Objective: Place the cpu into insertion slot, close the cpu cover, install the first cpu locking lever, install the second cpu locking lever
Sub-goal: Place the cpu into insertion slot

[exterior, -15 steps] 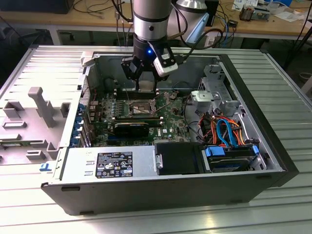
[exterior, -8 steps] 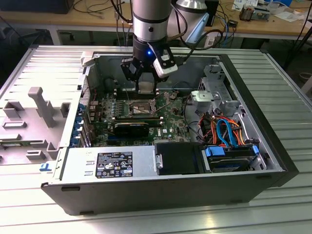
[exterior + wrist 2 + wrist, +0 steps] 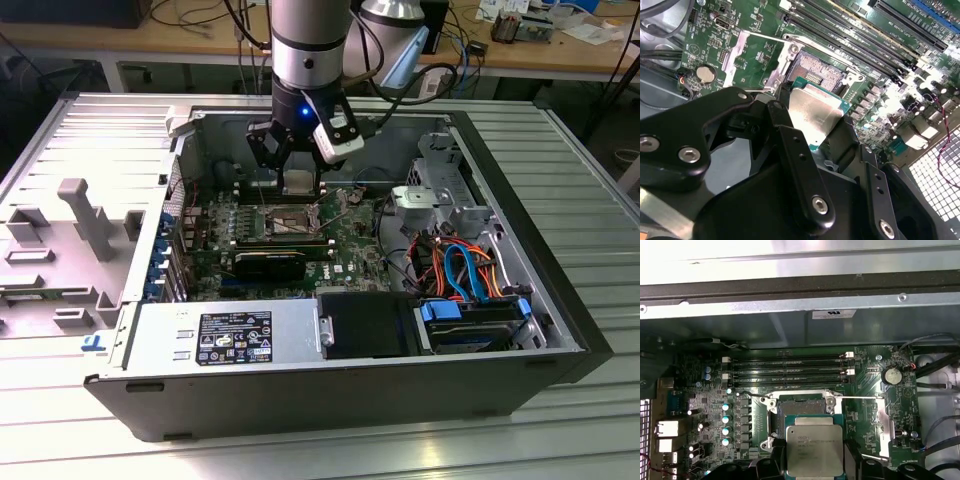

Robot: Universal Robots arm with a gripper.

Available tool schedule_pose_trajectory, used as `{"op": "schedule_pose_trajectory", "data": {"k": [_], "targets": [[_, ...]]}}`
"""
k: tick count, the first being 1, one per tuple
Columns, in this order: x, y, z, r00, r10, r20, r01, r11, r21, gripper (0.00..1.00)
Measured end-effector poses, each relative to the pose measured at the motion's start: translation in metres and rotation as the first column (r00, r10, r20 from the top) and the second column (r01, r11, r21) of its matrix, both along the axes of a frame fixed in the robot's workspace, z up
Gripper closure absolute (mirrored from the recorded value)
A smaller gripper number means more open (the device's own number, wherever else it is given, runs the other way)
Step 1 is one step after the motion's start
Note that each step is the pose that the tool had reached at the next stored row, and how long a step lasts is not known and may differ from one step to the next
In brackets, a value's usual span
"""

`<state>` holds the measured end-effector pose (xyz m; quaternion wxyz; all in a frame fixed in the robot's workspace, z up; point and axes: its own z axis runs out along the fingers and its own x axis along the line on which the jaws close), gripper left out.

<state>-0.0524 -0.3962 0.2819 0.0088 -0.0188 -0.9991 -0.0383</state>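
Nearest, in the exterior view, an open computer case (image 3: pixel 300 400) lies on a ribbed metal desk (image 3: pixel 590 180). Just inside its near wall sits one silver power supply (image 3: pixel 160 335) carrying one printed label (image 3: pixel 235 337), its text too small to make out. Toward the exterior view's right, blue and orange cables (image 3: pixel 465 268) loop above a drive bay (image 3: pixel 470 325). Further in lies the green board (image 3: pixel 350 250) with one black ribbed cooler block (image 3: pixel 270 262). Then comes the insertion slot (image 3: pixel 285 222), its contact field bare in both wrist views. Over the slot hangs the gripper (image 3: pixel 298 170), its two black fingers (image 3: pixel 790 145) drawn in against opposite edges of the cpu (image 3: pixel 814 450). The chip is held clear of the slot, not seated, and its metal top bears several lines of engraved print. The cpu cover (image 3: pixel 883 427) stands swung open just beside the slot. Past it run four long dark memory slots (image 3: pixel 787 372), with one coin battery (image 3: pixel 892 375) near their end. Behind them rises the case's far wall (image 3: pixel 765 335) with one small white sticker (image 3: pixel 834 314), and beyond that a further desk (image 3: pixel 150 40) strewn with cables
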Motion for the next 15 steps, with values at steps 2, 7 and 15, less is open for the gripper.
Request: {"op": "schedule_pose_trajectory", "data": {"k": [2, 7, 15], "targets": [[0.0, -0.0001, 0.0001, 1.0, 0.0, -0.0001, 0.0, 1.0, -0.0001, 0.45], [0.0001, -0.0001, 0.0, 1.0, -0.009, -0.0001, 0.009, 1.0, -0.0001, 0.45], [0.0, -0.0002, -0.0002, 0.9986, -0.052, -0.0001, 0.052, 0.9986, -0.0002, 0.45]]}}
